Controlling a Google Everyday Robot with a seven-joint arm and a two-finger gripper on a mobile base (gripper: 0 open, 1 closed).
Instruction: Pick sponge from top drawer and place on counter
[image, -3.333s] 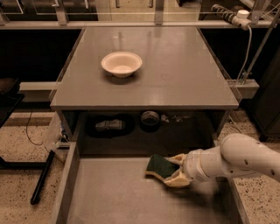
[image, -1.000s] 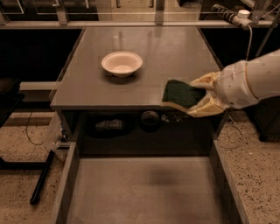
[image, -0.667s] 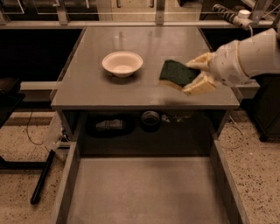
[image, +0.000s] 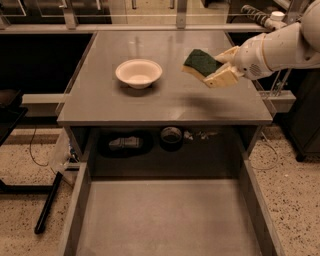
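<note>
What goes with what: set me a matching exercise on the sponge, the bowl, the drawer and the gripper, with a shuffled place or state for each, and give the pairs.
Things
1. dark green and yellow rectangular sponge
2. white round bowl
3. wide grey top drawer
4. cream two-finger gripper

Places or states
A. pulled open below the flat grey counter
B. standing on the counter, left of centre
C. over the counter's right side, shut on a load
D. clamped and tilted, off the counter's surface

Pairs: 1-D, 2-B, 3-A, 4-C
</note>
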